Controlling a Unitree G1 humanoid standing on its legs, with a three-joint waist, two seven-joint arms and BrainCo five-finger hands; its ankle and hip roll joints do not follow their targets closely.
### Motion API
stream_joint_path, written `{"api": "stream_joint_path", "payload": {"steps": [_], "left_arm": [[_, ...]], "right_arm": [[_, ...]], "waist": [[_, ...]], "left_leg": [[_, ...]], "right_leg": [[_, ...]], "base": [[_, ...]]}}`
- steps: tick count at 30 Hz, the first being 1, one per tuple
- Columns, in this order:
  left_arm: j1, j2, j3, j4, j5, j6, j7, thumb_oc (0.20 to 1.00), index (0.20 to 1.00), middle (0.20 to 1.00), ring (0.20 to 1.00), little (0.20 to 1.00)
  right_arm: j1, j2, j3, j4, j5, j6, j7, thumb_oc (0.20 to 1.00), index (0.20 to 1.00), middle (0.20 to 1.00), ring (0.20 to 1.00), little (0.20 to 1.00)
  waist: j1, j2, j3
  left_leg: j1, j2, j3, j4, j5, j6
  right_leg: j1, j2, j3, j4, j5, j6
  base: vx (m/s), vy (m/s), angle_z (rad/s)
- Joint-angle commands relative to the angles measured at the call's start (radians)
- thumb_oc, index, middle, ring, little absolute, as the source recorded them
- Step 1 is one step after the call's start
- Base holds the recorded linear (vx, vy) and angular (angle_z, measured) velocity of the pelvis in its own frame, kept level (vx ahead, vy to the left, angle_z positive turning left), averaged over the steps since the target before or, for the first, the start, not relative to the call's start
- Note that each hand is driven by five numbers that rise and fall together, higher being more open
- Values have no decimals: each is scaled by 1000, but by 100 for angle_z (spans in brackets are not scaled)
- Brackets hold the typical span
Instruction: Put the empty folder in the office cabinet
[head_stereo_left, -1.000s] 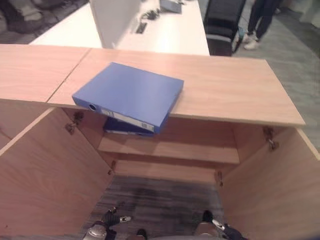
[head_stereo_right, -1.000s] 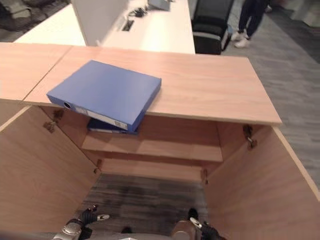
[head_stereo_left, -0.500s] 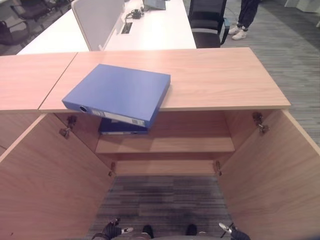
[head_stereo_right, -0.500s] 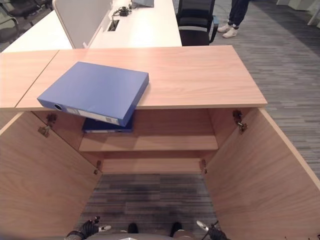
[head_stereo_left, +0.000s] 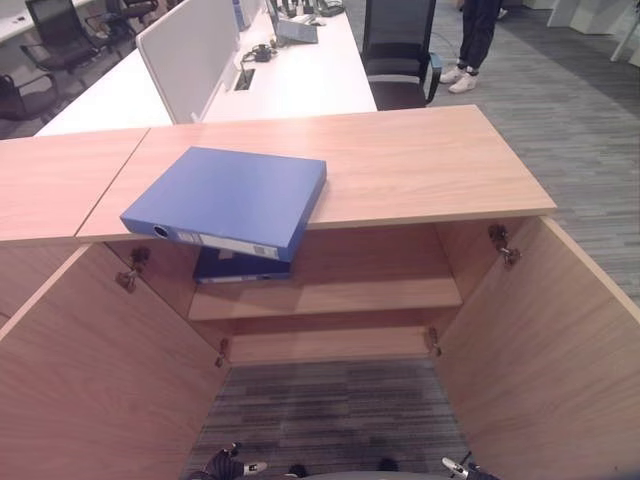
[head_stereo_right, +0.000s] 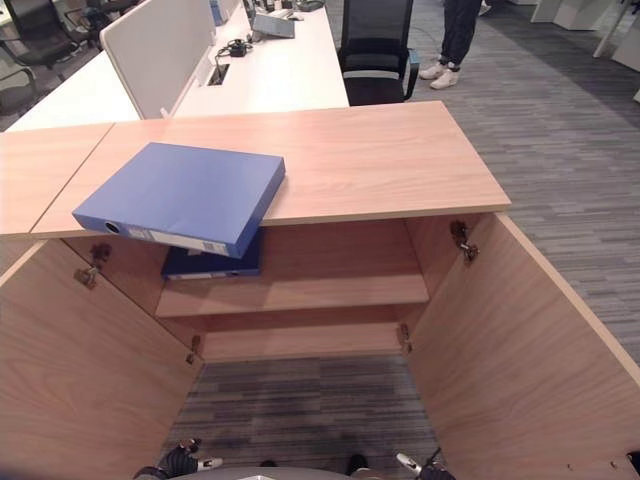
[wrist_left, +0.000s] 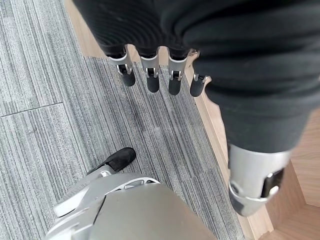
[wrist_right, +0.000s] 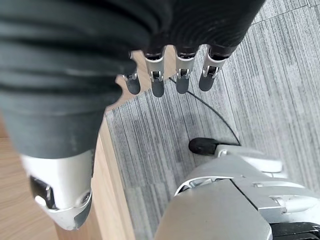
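nothing's grabbed yet. the blue folder (head_stereo_left: 228, 200) lies flat on the cabinet top (head_stereo_left: 420, 165), one corner hanging over the open cabinet (head_stereo_left: 330, 295), where another folder (head_stereo_left: 240, 267) sits on the shelf. the left hand (wrist_left: 155, 75) and right hand (wrist_right: 170, 72) hang low, fingers loose, holding nothing. next up is probably reaching for it. office room, grey carpet (head_stereo_left: 330, 415), white desks (head_stereo_left: 300, 75), a person (head_stereo_left: 475, 35) standing at the back.

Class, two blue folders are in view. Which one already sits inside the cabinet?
The lower folder, lying on the cabinet's upper shelf. The other folder lies on the cabinet top, its corner overhanging the edge.
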Motion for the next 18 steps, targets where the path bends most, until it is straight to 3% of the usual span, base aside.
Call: {"api": "stream_joint_path", "payload": {"steps": [1, 6, 11, 12, 13, 14, 17, 18], "left_arm": [[-58, -8, 22, 35, 11, -14, 11, 1000, 1000, 1000, 1000, 1000], [-62, 0, 16, -5, 15, -27, 26, 1000, 1000, 1000, 1000, 1000], [-55, 104, 25, -436, 126, -52, 110, 1000, 1000, 1000, 1000, 1000], [-49, 107, 27, -446, 127, -46, 108, 1000, 1000, 1000, 1000, 1000], [-12, 163, 57, -644, 206, -63, 128, 1000, 1000, 1000, 1000, 1000], [8, 191, 77, -722, 253, -67, 146, 1000, 1000, 1000, 1000, 1000], [24, 225, 136, -856, 393, -78, 269, 1000, 1000, 1000, 1000, 1000], [27, 225, 138, -860, 395, -76, 270, 1000, 1000, 1000, 1000, 1000]], "right_arm": [[-62, -1, 21, 44, -19, -16, -2, 1000, 1000, 1000, 1000, 1000], [-69, -2, 27, 36, -21, -18, -4, 1000, 1000, 1000, 1000, 1000], [-72, -9, -7, 16, -16, -37, -26, 1000, 1000, 1000, 1000, 1000], [-71, -7, -7, 16, -16, -37, -26, 1000, 1000, 1000, 1000, 1000], [-67, 1, -32, 24, -18, -40, -37, 1000, 1000, 1000, 1000, 1000], [-63, 11, -36, 29, -22, -38, -40, 1000, 1000, 1000, 1000, 1000], [-46, 34, -19, 22, -42, -39, -50, 1000, 1000, 1000, 1000, 1000], [-46, 35, -18, 22, -43, -39, -50, 1000, 1000, 1000, 1000, 1000]], "waist": [[16, -49, 25], [23, -49, 26], [50, -47, 42], [48, -49, 42], [71, -52, 49], [79, -56, 48], [97, -70, 41], [96, -70, 41]], "left_leg": [[19, -4, -46, 2, -37, -42], [22, -1, -48, 2, -37, -43], [3, -5, -87, 2, -33, -45], [3, -5, -88, 2, -32, -45], [-6, -7, -108, 2, -31, -45], [-6, -7, -116, 2, -32, -46], [-3, -9, -131, 2, -40, -46], [-3, -9, -132, 2, -40, -47]], "right_leg": [[58, -66, 38, 6, -63, 106], [61, -64, 30, 6, -65, 107], [62, -63, 11, 6, -67, 107], [63, -64, 10, 6, -68, 107], [66, -66, -3, 6, -70, 108], [70, -67, -8, 6, -73, 108], [83, -66, -19, 6, -81, 106], [84, -66, -20, 6, -81, 106]], "base": [[31, -36, 0], [0, 0, 0], [-20, -7, 12], [-18, -27, 44], [10, -37, 44], [30, -46, 31], [49, -19, 24], [40, -14, 20]]}}
